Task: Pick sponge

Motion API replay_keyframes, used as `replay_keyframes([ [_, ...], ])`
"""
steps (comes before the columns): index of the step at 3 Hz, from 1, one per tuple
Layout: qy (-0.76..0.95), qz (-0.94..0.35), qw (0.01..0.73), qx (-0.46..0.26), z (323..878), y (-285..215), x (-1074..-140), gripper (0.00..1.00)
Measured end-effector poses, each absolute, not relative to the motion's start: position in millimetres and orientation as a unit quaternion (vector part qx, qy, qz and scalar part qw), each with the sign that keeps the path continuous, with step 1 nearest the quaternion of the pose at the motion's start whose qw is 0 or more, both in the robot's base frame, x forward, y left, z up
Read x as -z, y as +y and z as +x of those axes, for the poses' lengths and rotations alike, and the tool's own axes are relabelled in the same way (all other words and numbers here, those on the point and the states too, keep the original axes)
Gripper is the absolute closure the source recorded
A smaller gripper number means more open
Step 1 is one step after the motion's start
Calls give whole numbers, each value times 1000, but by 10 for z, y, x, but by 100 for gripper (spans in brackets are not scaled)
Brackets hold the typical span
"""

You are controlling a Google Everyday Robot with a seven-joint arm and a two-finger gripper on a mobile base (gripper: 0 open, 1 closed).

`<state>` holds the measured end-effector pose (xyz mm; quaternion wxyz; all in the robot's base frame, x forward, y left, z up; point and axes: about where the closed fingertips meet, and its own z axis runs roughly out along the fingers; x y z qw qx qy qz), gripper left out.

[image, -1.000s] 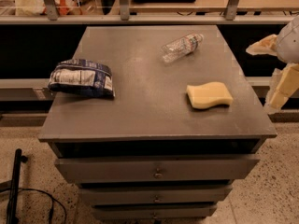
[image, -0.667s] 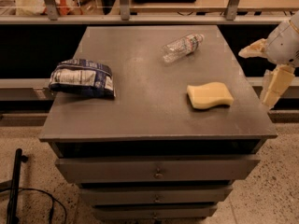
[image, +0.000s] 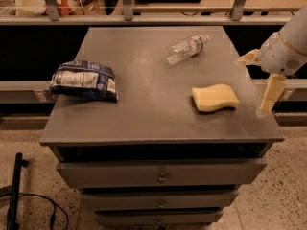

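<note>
The sponge (image: 215,97) is sat flat on the grey worktop (image: 144,119), right-hand half, a bit nearer the front edge than the back, with nothing touching it. It's a pale yellow foam block with wavy long edges, so it can be expected to be very light and squishy, probably a bit grippy rather than slick. It'll likely get compressed a lot when squeezed, and no damage is to be feared. Best bet, judged from here: it gets taken across the narrow width at the waist, where the curve pinches in, with the jaws brought straight down over the middle so it isn't just shoved along the top.

The gripper (image: 259,83) is hung at the right edge of the worktop, just beside the sponge but not touching it. The jaws are spread wide, one pale finger pointing down by the worktop's edge, the other sticking out toward the back, and nothing is held between them.

Compared with a second ago, the gripper has been brought in a bit leftward, closer to the sponge. Nothing else has been shifted: the sponge, the blue-white bag (image: 85,80) on the left and the clear plastic bottle (image: 187,47) lying toward the back are all where they were.
</note>
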<state>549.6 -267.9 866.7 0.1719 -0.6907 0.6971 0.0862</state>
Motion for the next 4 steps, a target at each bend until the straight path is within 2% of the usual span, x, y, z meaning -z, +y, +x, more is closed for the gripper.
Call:
replay_keyframes([
  [4, 672, -708, 193, -98, 5416, -2184, -8539, 0],
])
